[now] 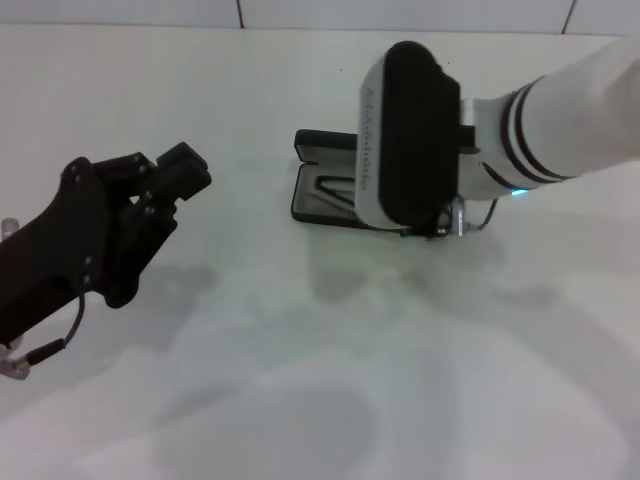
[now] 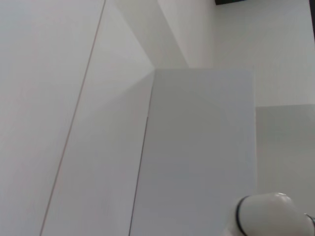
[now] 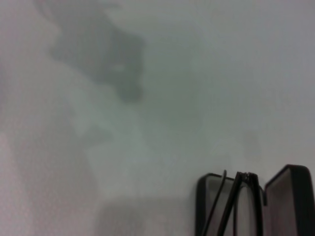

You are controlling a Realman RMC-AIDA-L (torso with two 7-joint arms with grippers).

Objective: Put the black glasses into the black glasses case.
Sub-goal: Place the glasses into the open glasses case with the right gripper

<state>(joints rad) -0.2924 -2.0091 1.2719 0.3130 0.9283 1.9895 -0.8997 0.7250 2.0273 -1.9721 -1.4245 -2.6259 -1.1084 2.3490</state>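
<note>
On the white table: every item below rests or hovers
Table [image 1: 320, 400]: white and broad; tiled wall along its far edge
Right arm: reaches in over the case; right gripper [image 1: 440, 225] hangs low at the case's right end; fingers hidden, so spread or pressed together I cannot tell
Left gripper [image 1: 175, 175]: raised at the left, well apart from the case; fingers pressed together, pinching nothing
Black glasses case [image 1: 325, 195]: open at table centre; lid upright behind
Black glasses [image 3: 236, 206]: folded; at the right gripper, just over the open case
</note>
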